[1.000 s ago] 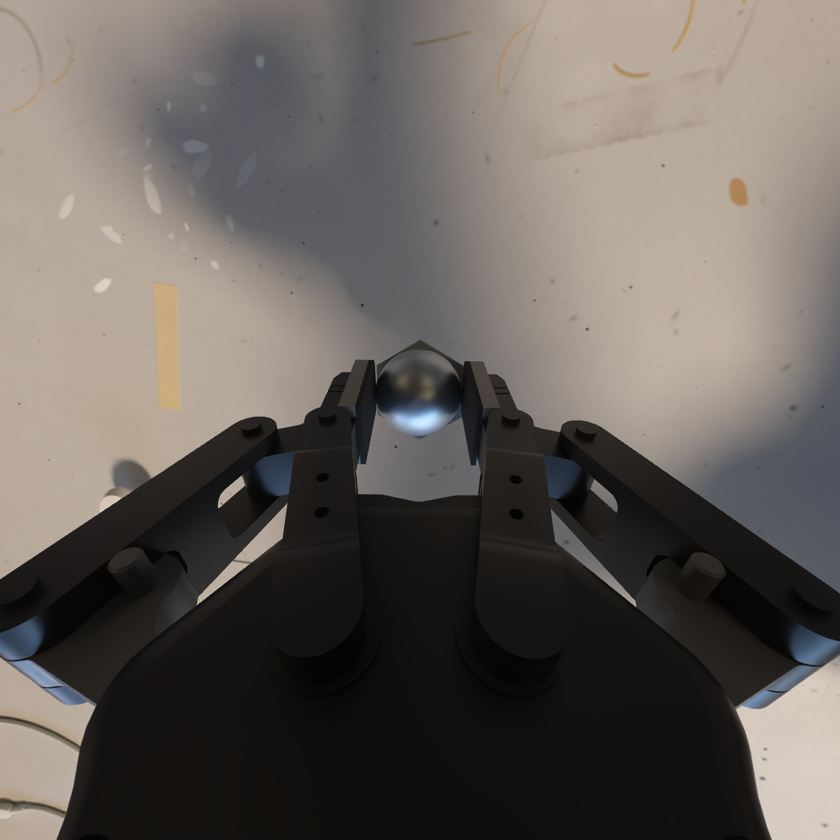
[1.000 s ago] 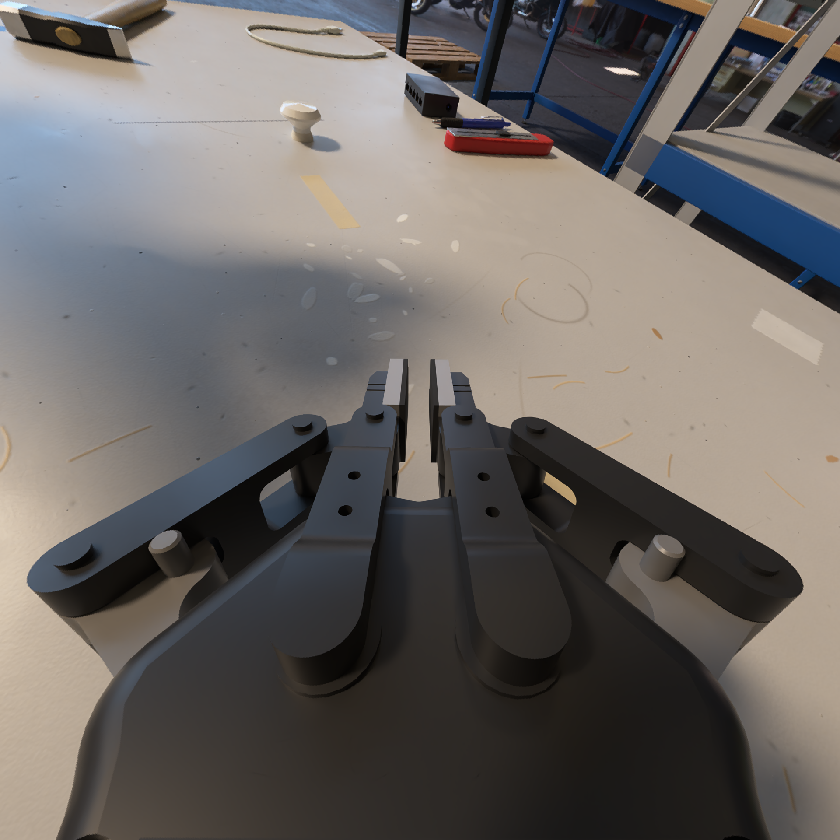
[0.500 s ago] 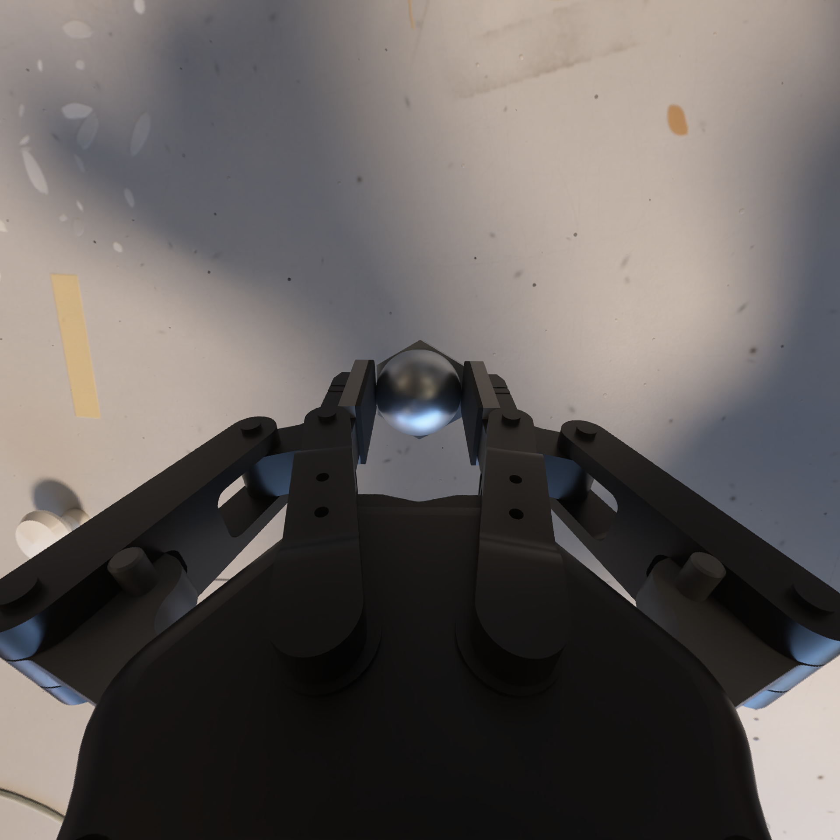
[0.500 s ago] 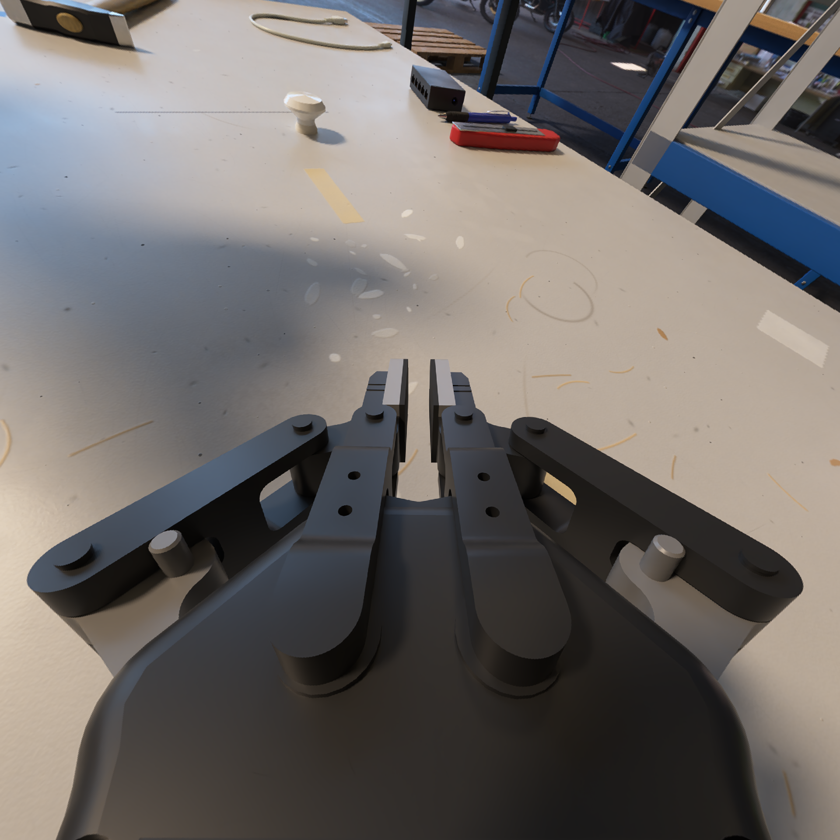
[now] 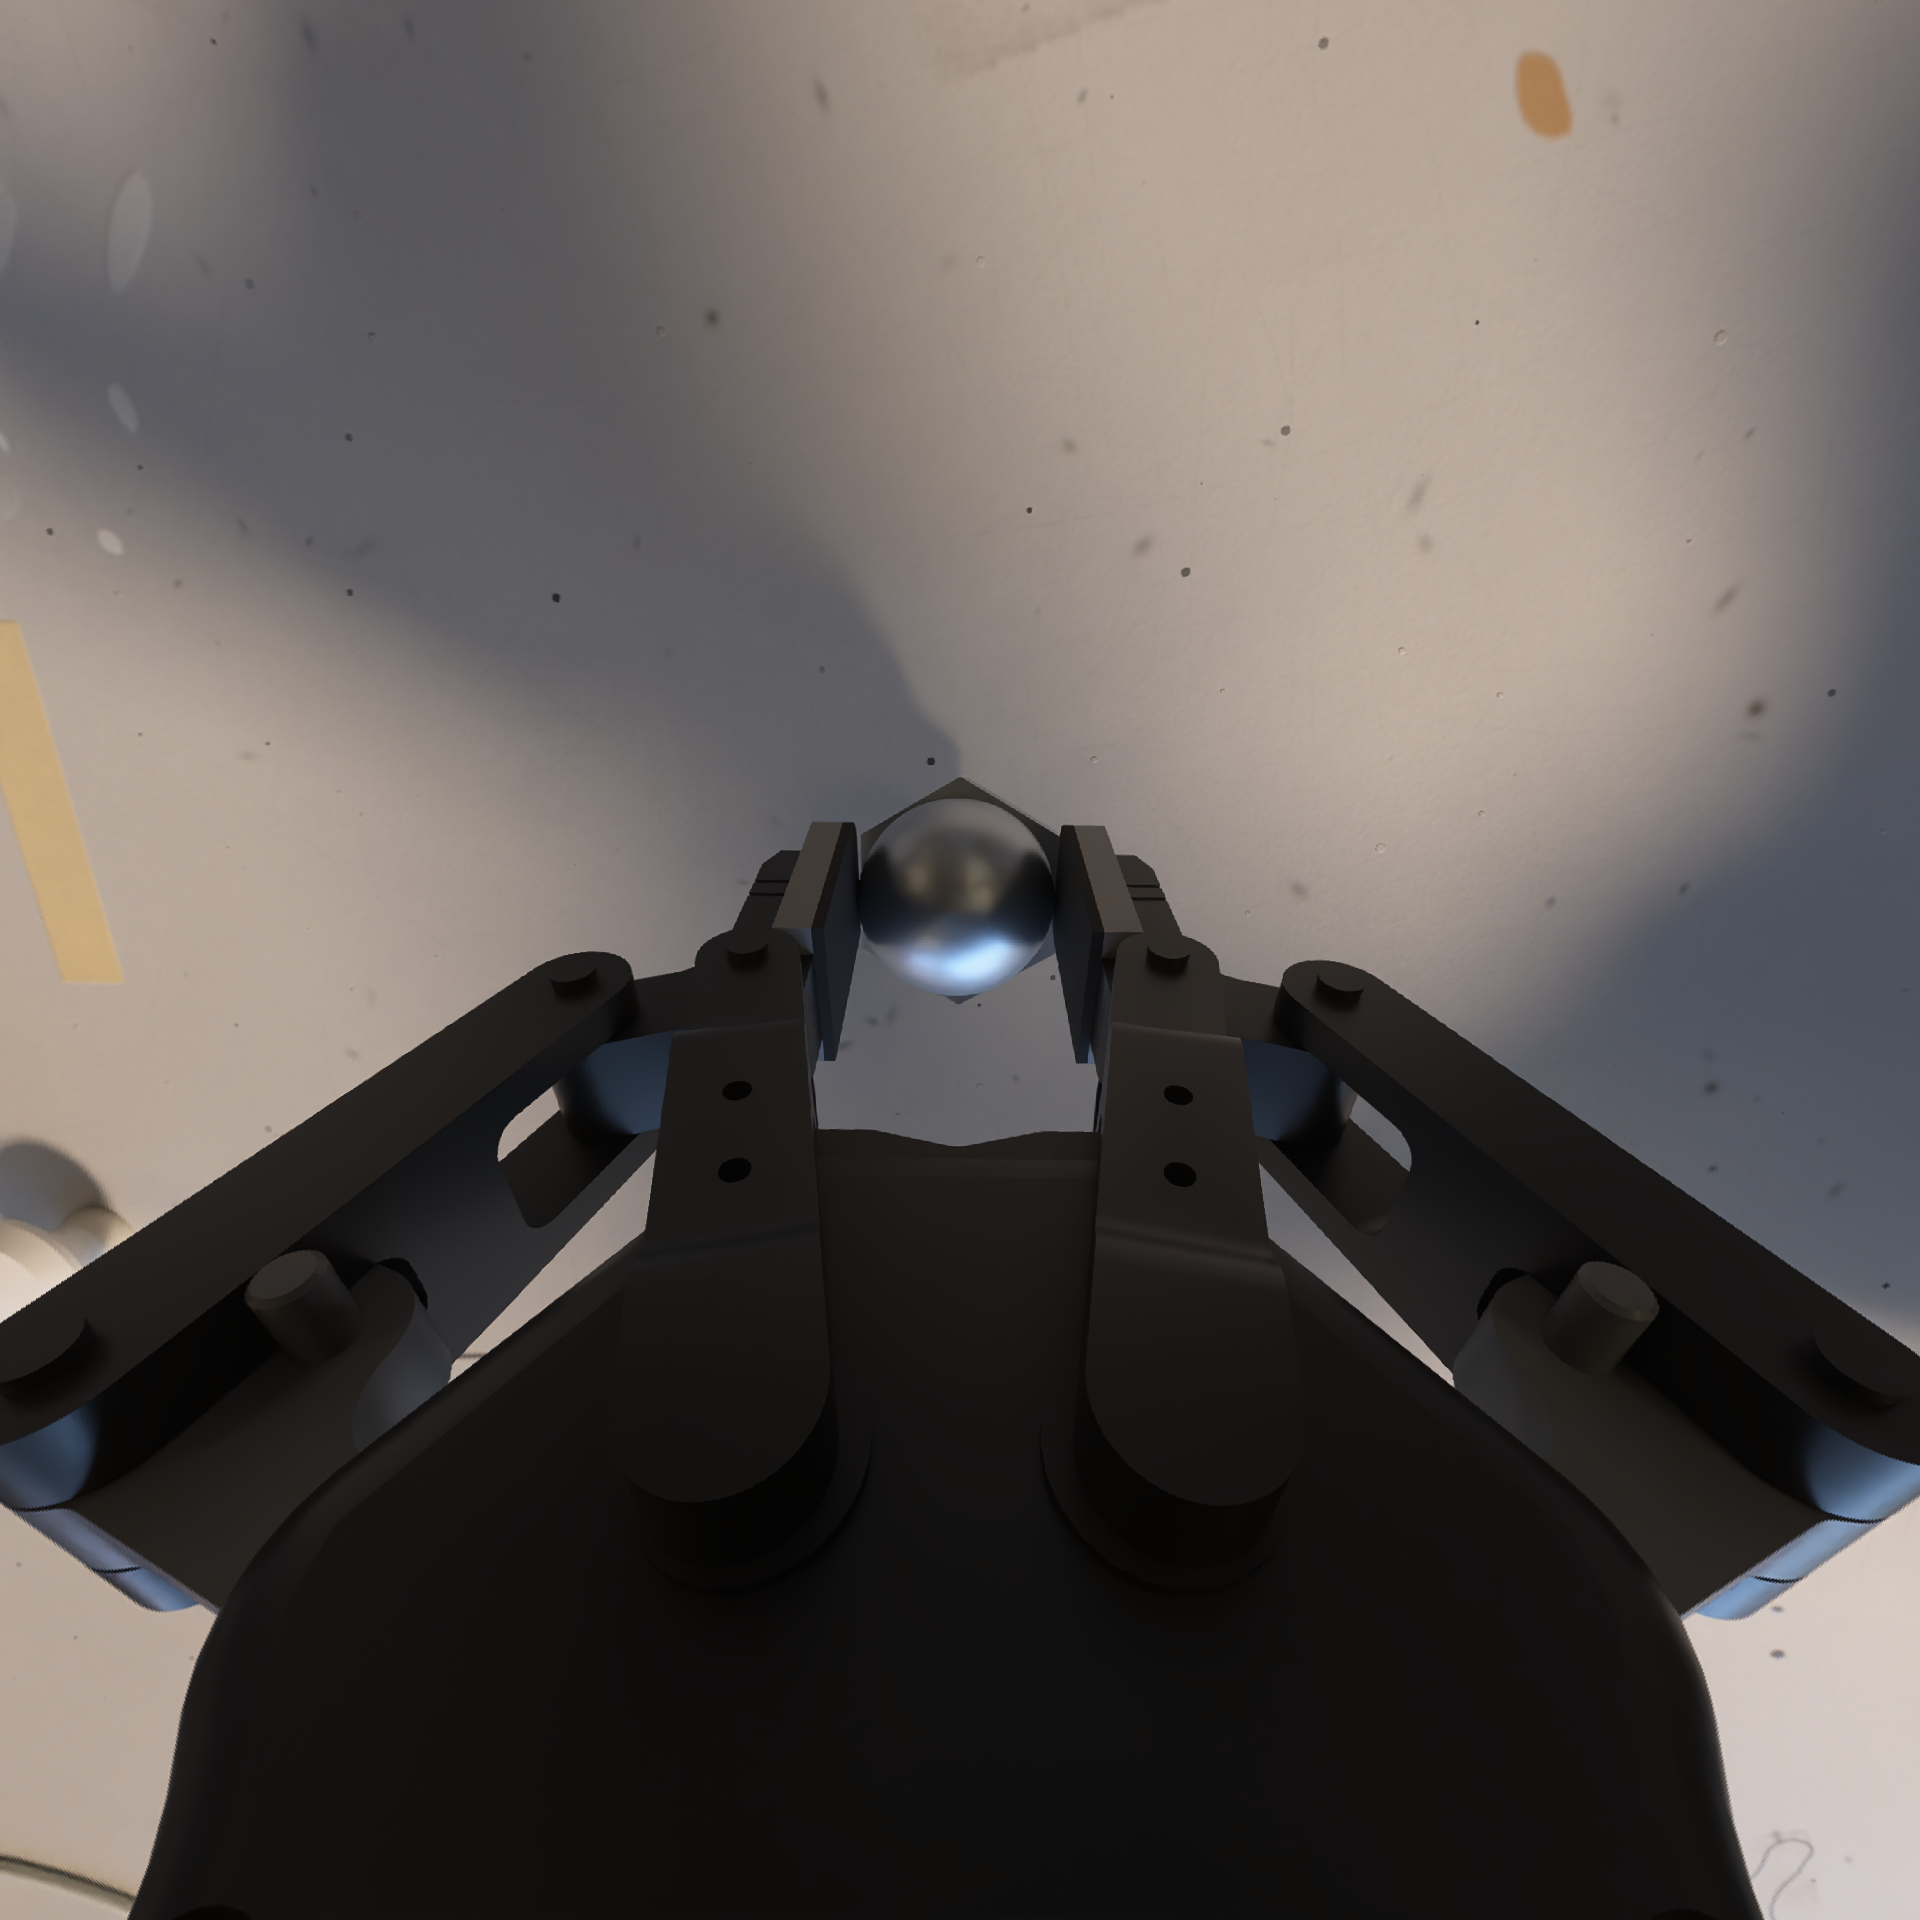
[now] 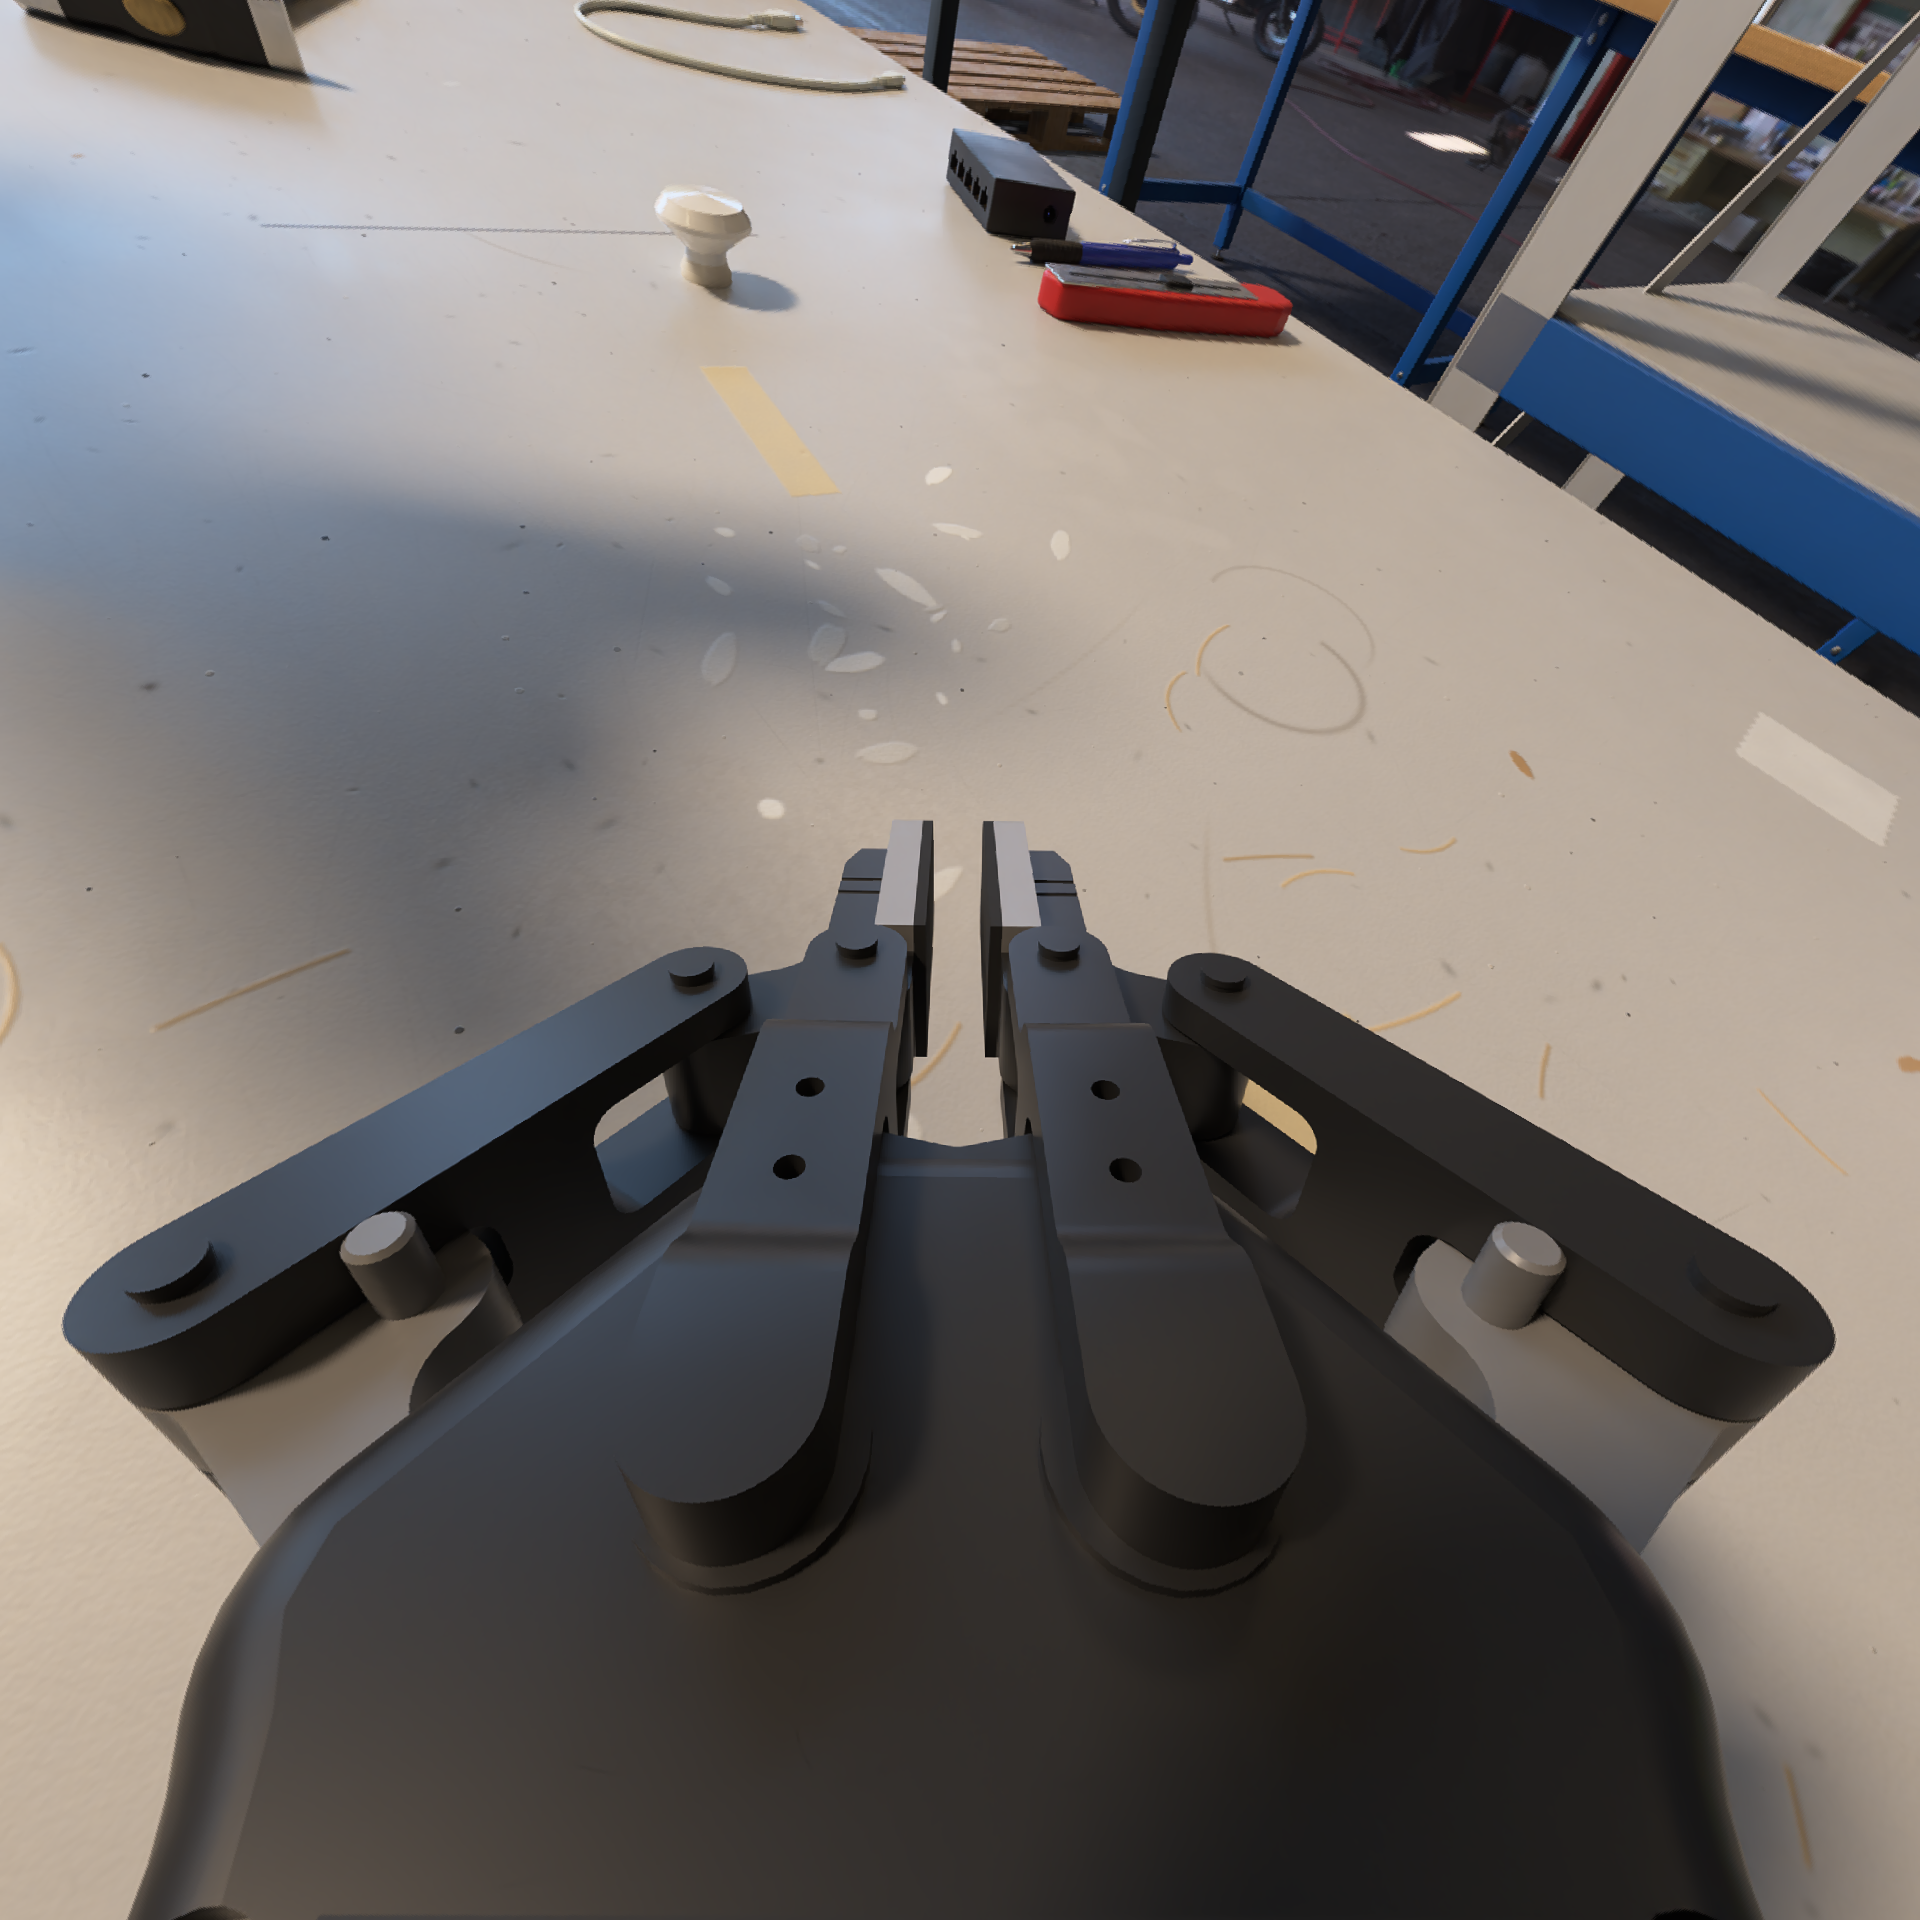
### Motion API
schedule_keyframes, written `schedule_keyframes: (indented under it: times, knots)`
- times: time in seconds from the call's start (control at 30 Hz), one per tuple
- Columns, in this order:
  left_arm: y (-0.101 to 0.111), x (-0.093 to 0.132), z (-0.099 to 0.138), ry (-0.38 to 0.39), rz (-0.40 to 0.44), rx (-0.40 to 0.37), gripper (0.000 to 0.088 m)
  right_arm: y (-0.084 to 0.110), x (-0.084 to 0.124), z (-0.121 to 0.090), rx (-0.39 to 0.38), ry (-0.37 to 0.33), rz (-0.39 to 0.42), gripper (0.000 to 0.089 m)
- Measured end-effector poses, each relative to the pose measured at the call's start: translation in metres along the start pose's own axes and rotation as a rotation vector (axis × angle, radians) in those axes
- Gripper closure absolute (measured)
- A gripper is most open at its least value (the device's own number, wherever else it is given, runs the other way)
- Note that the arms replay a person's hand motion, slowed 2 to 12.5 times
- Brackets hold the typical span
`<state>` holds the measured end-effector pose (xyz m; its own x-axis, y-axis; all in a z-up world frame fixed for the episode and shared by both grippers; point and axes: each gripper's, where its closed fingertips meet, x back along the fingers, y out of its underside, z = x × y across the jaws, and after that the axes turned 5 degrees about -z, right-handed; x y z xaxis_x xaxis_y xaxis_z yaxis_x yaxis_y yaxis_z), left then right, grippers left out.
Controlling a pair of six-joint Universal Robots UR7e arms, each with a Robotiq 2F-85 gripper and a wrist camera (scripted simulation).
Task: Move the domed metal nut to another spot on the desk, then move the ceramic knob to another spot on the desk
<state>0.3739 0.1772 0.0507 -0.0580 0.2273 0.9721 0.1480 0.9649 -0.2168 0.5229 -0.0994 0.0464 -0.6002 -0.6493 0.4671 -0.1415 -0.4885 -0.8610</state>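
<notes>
In the left wrist view my left gripper (image 5: pixel 957 904) is shut on the domed metal nut (image 5: pixel 956 896), a shiny dome on a hex base, held between the two pads above the beige desk (image 5: pixel 1351 468). The white ceramic knob (image 5: pixel 47 1242) peeks out at the left edge, partly hidden by the gripper's linkage. In the right wrist view the ceramic knob (image 6: pixel 703 231) stands upright on the desk far ahead. My right gripper (image 6: pixel 957 868) is low over the desk, shut with a narrow slit between its pads and nothing in it.
At the desk's far right edge lie a red flat tool (image 6: pixel 1164 301), a blue pen (image 6: pixel 1107 252) and a small black box (image 6: pixel 1006 182). A pale cable (image 6: pixel 727 47) and a hammer head (image 6: pixel 156 26) lie at the back. A tan tape strip (image 6: pixel 769 428) marks the desk. Blue shelving (image 6: pixel 1662 436) stands beyond the edge.
The desk marks slid left and up in the left wrist view, so my left gripper moved with the nut held. In the right wrist view the scene shifted very slightly.
</notes>
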Motion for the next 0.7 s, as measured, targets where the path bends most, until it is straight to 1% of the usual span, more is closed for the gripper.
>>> schedule_keyframes:
  times: [0.23, 0.47, 0.7]
  knots:
    - [0.001, -0.007, 0.005, 0.038, -0.010, -0.020, 0.0539, 0.001, 0.000, 0.000, 0.003, 0.000, -0.004, 0.0811]
    - [0.001, -0.012, 0.004, 0.050, -0.026, -0.043, 0.0539, 0.001, 0.000, -0.001, 0.005, -0.001, -0.006, 0.0811]
    - [-0.002, -0.014, 0.001, 0.062, -0.023, -0.071, 0.0539, 0.001, -0.001, -0.001, 0.005, -0.004, -0.008, 0.0811]
